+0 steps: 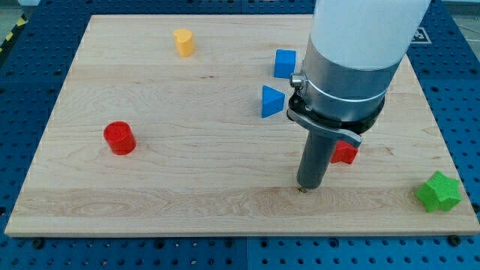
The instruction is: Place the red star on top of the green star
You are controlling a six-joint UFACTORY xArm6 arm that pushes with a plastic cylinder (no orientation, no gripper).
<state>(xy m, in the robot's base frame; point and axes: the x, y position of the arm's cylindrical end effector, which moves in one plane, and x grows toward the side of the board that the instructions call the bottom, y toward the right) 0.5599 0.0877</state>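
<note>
Red star (pixel 346 153) sits right of centre, half hidden behind our rod; our tip (pixel 303 188), bare with nothing to grip, rests just lower-left of it. We push rightward and slightly upward, with the green star (pixel 439 191) at lower right.

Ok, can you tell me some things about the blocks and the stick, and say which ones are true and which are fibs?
1. The green star sits near the board's bottom right corner. True.
2. The red star is already on top of the green star. False: it lies apart from it, to the view's left and partly hidden behind the arm.
3. My tip touches the red cylinder. False: the tip is just left of and below the red star.
4. The yellow block is near the view's top. True.
5. There are three blue blocks. False: only two, a blue cube and a blue triangle.
</note>
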